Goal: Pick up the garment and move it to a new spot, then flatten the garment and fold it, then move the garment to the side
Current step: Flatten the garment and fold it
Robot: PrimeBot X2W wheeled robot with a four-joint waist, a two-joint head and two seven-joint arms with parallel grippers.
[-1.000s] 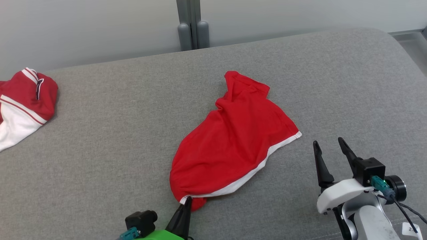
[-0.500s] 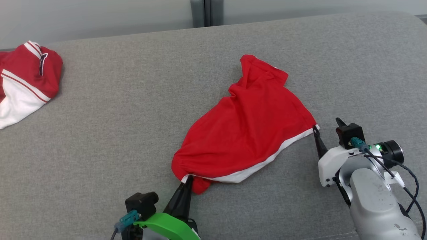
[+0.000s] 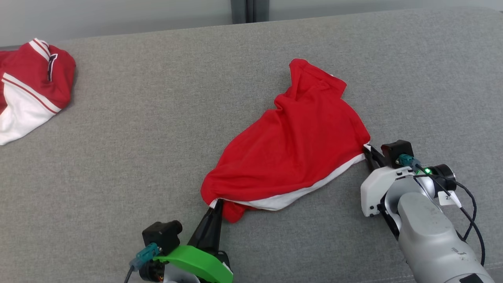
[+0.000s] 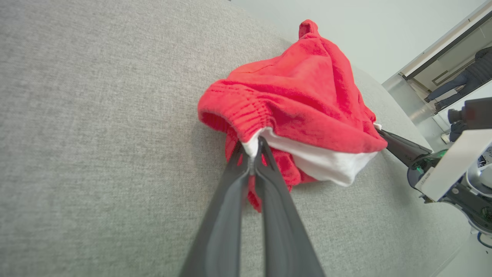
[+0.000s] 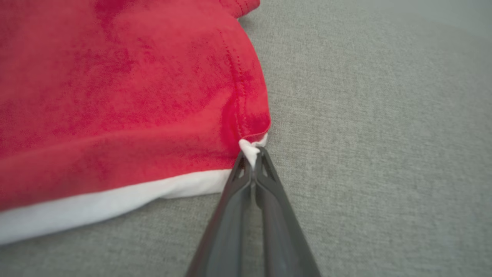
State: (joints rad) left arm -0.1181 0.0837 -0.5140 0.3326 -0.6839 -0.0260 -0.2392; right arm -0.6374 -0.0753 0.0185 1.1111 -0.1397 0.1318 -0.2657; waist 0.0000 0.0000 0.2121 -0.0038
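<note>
- Because each claw is pinched on an opposite end of the white hem, the red garment (image 3: 290, 153) reads as held for spreading. Drawing those two corners apart would, I judge, pull the bottom edge taut and start to flatten the cloth.
- The left claw (image 3: 217, 203) is closed tight on the bunched near-left corner, where the white band meets a ribbed red edge. In the left wrist view its fingers press together with a tuft of white between the tips.
- The right claw (image 3: 367, 150) is likewise closed. Its tips nip a small fold of white fabric at the right-hand corner, just below a stitched red seam, as the right wrist view shows.
- The garment lies crumpled near the middle of the grey fabric surface (image 3: 157, 137). Its body stretches up and away from both claws to a rumpled peak at the far end, and the hem sags between the two grips.
- A second red-and-white garment (image 3: 31, 90) lies well apart at the far left edge, with neither claw near it.
- Flattening looks barely begun; the folding and the move to the side are not yet done.
</note>
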